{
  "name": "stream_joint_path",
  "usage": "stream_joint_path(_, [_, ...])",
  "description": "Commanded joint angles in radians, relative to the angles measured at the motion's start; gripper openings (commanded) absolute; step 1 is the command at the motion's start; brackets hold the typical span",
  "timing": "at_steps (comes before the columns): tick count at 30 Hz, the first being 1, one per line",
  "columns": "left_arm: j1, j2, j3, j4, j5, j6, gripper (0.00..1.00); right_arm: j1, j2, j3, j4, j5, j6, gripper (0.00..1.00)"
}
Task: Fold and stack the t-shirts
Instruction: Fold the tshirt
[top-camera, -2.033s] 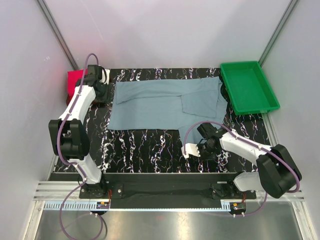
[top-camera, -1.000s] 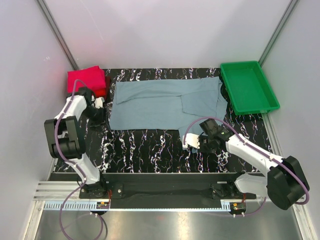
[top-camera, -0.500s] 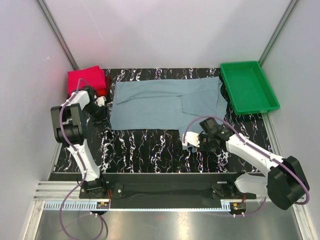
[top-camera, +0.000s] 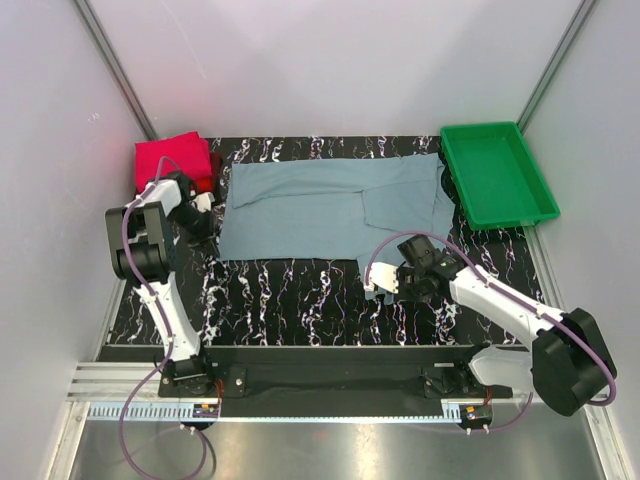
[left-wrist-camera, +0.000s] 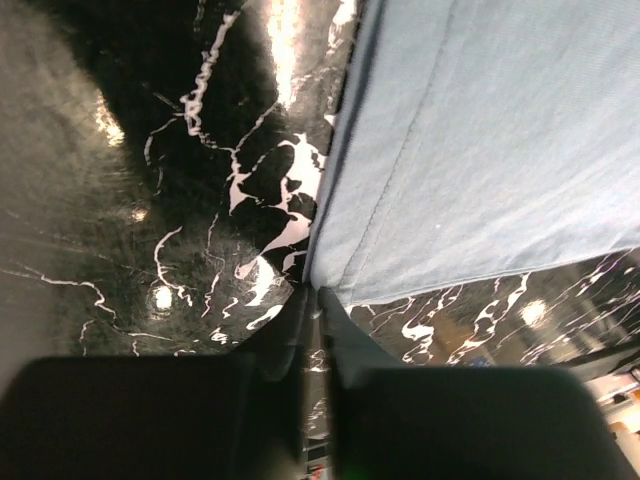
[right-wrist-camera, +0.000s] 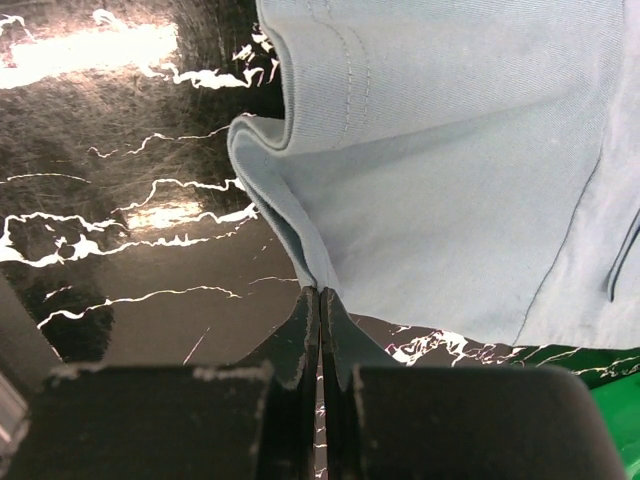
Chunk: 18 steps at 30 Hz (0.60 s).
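Observation:
A grey-blue t-shirt (top-camera: 320, 205) lies spread flat across the back of the black marbled table. My left gripper (top-camera: 209, 241) is at its near-left corner, and in the left wrist view the gripper (left-wrist-camera: 318, 300) is shut on that corner of the t-shirt (left-wrist-camera: 480, 150). My right gripper (top-camera: 373, 290) is at the shirt's near-right flap. The right wrist view shows this gripper (right-wrist-camera: 320, 292) shut on a folded edge of the t-shirt (right-wrist-camera: 450, 150). A folded magenta-pink shirt (top-camera: 170, 158) sits on a red one (top-camera: 205, 185) at the back left.
A green plastic tray (top-camera: 497, 175) stands at the back right, near the shirt's right edge. White walls and metal posts close in the table on three sides. The arm bases sit on a rail along the near edge.
My left gripper has shut on the shirt's near-left corner; it was half open a moment ago. The right gripper has shut on the shirt's edge and hardly moved.

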Motion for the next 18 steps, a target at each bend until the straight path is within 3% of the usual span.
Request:
stream_joint_path(1, [0.003, -0.008, 0.029, -0.011, 0.048, 0.02, 0.0, 0.001, 0.004, 0.03, 0.032, 0.025, 0.009, 0.0])
stream_joint_path(18, [0.002, -0.269, -0.085, -0.057, 0.085, 0.04, 0.0, -0.221, -0.045, 0.154, -0.014, 0.01, 0.154, 0.0])
